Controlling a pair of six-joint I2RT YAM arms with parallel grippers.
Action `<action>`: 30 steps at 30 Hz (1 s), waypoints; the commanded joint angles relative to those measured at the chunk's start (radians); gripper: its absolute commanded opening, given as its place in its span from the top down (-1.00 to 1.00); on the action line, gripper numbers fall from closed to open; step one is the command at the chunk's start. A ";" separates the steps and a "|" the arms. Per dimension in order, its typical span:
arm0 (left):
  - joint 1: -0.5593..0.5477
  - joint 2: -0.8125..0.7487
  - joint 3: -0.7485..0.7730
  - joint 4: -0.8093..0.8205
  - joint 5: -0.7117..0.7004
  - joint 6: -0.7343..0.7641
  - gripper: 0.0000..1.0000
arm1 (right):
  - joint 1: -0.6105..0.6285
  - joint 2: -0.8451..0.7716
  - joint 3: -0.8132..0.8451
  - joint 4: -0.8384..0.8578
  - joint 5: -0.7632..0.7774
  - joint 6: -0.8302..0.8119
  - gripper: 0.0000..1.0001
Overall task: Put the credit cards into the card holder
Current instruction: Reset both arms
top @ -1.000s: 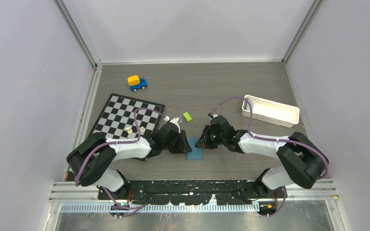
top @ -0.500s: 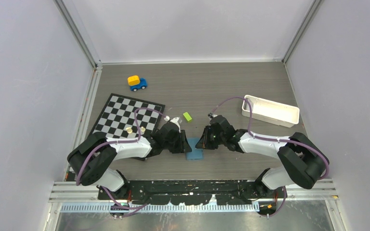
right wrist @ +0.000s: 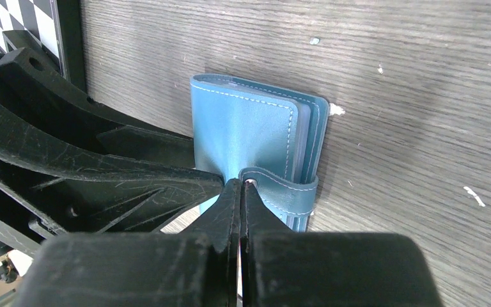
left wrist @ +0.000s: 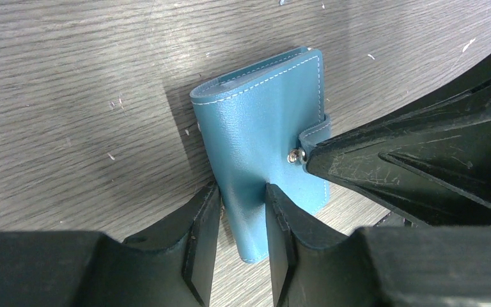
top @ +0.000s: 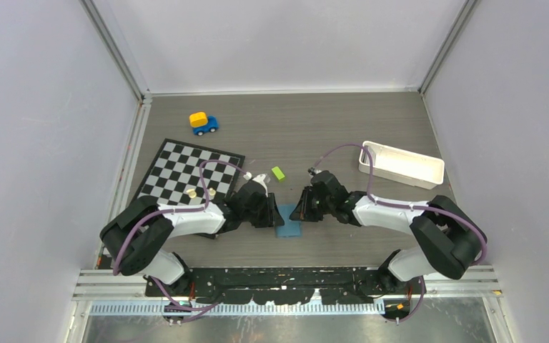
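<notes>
Teal card holder of smooth leather-look material with a soft sheen, pale stitching, shiny metal snap, matt grey wood-grain table, scuffed black plastic fingers

White arms with black joints, purple cables, scuffed black fingers

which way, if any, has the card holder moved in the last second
No. From above, the card holder lies just where it was relative to the green block.

card holder: partly covered from above | pieces on chessboard: too small to identify
</notes>
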 commanded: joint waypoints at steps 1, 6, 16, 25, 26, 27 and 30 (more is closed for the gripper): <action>0.002 0.041 -0.012 -0.109 -0.059 0.044 0.32 | 0.004 0.028 0.031 0.004 -0.016 -0.008 0.99; 0.002 0.043 -0.010 -0.109 -0.057 0.046 0.32 | 0.004 0.044 0.033 0.005 -0.016 -0.006 0.99; 0.002 0.050 -0.004 -0.109 -0.056 0.048 0.32 | 0.004 0.075 0.043 -0.015 -0.034 0.000 0.99; 0.002 0.052 -0.003 -0.109 -0.058 0.053 0.32 | 0.004 0.051 0.052 -0.022 -0.051 0.004 0.99; 0.002 0.053 -0.001 -0.109 -0.060 0.053 0.32 | 0.004 0.043 0.057 -0.044 -0.054 -0.001 0.99; 0.002 0.055 0.000 -0.109 -0.061 0.055 0.32 | 0.004 0.037 0.060 -0.053 -0.058 -0.003 0.99; 0.002 0.057 0.004 -0.135 -0.065 0.059 0.32 | 0.004 0.018 0.061 -0.056 -0.066 -0.002 0.99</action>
